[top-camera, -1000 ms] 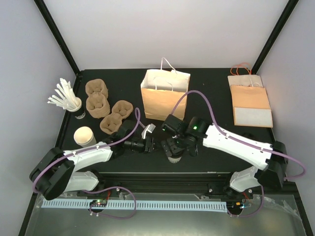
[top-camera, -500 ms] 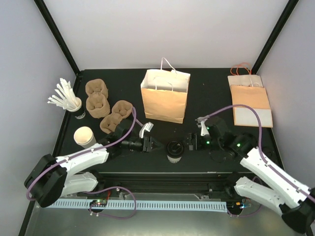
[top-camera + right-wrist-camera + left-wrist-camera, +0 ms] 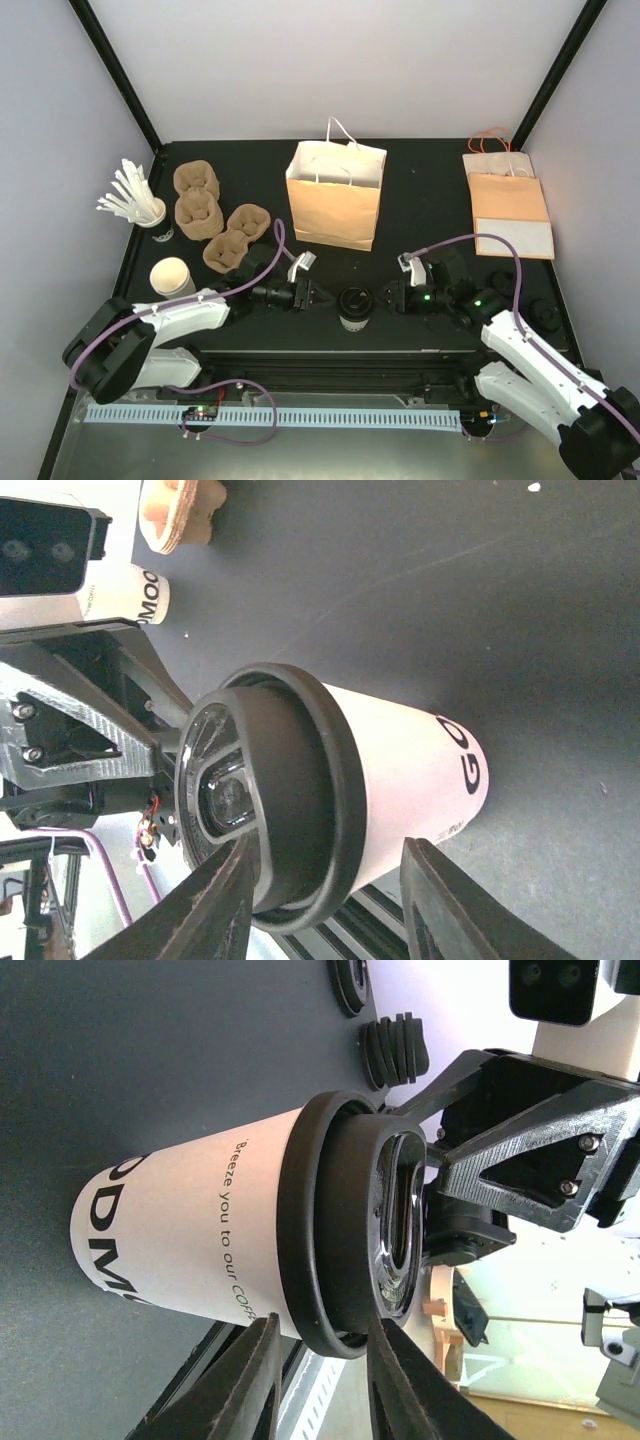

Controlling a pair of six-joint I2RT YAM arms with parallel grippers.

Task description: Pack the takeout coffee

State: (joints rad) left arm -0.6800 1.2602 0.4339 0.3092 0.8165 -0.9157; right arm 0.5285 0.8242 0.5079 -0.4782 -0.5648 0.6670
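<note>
The takeout coffee (image 3: 354, 306), a white paper cup with a black lid, stands upright near the table's front edge, in front of the brown paper bag (image 3: 335, 195). My left gripper (image 3: 316, 296) points at it from the left, a short way off its lid. In the left wrist view the coffee (image 3: 200, 1250) fills the middle, and the left gripper (image 3: 322, 1322) shows a narrow gap with nothing clamped. My right gripper (image 3: 386, 298) faces the cup from the right. In the right wrist view its fingers (image 3: 225, 900) stand apart on either side of the coffee (image 3: 400, 770), not pressing it.
Brown pulp cup carriers (image 3: 215, 215) lie at the back left. A dark cup of white stirrers (image 3: 150, 212) and lidless white cups (image 3: 172, 278) stand at the left. Flat paper bags (image 3: 510, 210) lie at the back right. The table's front edge runs just below the cup.
My right arm has swung from above the cup to its right side and dropped low, its jaws narrowing. The left gripper has closed a little.
</note>
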